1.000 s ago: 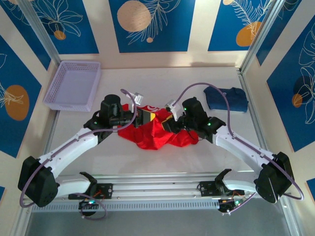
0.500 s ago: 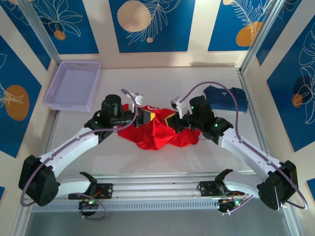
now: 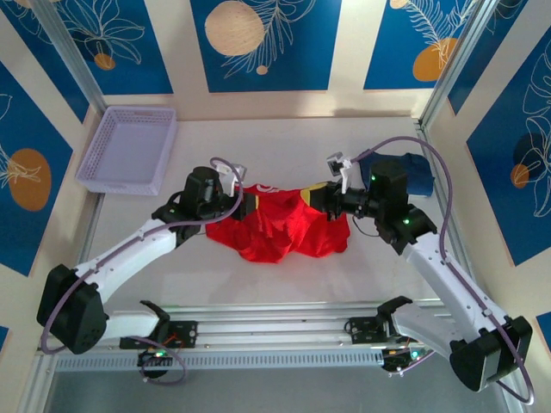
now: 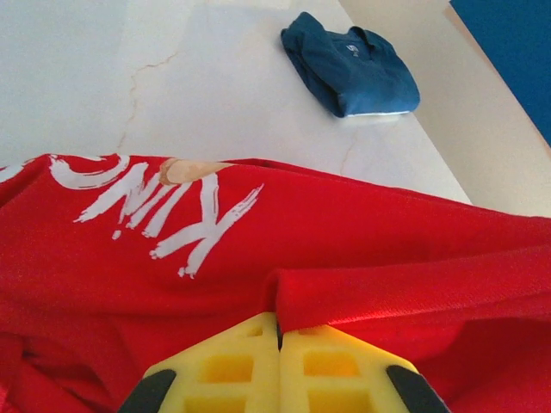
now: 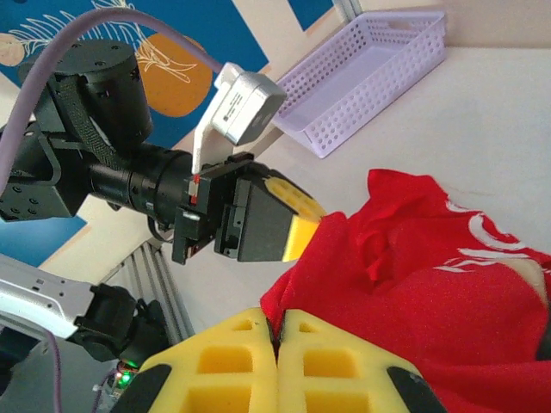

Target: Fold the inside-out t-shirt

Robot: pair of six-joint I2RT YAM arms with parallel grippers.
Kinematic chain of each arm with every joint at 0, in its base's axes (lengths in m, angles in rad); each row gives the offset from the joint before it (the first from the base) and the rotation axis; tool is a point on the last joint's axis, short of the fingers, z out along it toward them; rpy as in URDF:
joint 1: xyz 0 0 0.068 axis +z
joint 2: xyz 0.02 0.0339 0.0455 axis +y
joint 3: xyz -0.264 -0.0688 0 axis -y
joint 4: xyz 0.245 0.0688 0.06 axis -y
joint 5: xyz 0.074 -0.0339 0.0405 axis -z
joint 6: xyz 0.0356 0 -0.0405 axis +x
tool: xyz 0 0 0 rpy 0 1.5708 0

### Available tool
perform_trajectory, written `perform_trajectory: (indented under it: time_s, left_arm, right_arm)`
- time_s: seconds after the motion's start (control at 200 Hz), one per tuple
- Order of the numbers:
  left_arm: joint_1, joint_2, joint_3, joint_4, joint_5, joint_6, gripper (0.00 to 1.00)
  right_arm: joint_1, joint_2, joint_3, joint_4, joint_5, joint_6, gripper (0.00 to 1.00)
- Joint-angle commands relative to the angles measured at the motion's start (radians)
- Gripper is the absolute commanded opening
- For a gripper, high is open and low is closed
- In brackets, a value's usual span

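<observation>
Both grippers (image 4: 277, 323) (image 5: 277, 329) tight on t-shirt (image 3: 280, 231).

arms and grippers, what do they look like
The left arm and right arm have white links, black joints and green lights. A mauve cable loops along each. The left gripper and right gripper have yellow gridded finger pads.

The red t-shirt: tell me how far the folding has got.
Done: the left tool and right tool are each shut on the red t-shirt near its upper edge. In hand: that edge is drawn out between them. Left: the lower part lies bunched and wrinkled, with no flat fold made, so the folding itself looks yet to start.
</observation>
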Motion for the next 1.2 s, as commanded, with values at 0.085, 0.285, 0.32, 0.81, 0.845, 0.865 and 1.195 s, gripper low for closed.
perform_trajectory:
  time_s: [0.085, 0.285, 0.32, 0.81, 0.845, 0.865, 1.195]
  left_arm:
    - [0.01, -0.052, -0.017, -0.01, 0.005, 0.051, 0.15]
    - [-0.097, -0.11, -0.037, -0.013, -0.02, 0.162, 0.37]
    - [-0.127, -0.113, -0.026, -0.025, -0.056, 0.191, 0.4]
    - [-0.228, 0.131, 0.169, -0.097, -0.282, 0.328, 0.7]
    - [-0.228, 0.141, 0.165, -0.093, -0.272, 0.321, 0.7]
    - [-0.227, 0.145, 0.16, -0.089, -0.261, 0.318, 0.69]
    - [-0.22, 0.189, 0.148, -0.018, -0.122, 0.25, 0.16]
  right_arm:
    - [-0.009, 0.02, -0.02, 0.049, -0.038, 0.045, 0.0]
    - [-0.011, 0.037, -0.024, 0.059, -0.035, 0.062, 0.0]
    - [-0.011, 0.039, -0.025, 0.063, -0.036, 0.065, 0.0]
    - [-0.016, 0.027, -0.035, 0.056, -0.039, 0.055, 0.0]
    - [-0.019, 0.02, -0.034, 0.051, -0.032, 0.052, 0.0]
    - [-0.022, 0.015, -0.032, 0.05, -0.031, 0.05, 0.0]
    - [-0.04, 0.006, -0.044, 0.051, -0.004, 0.047, 0.0]
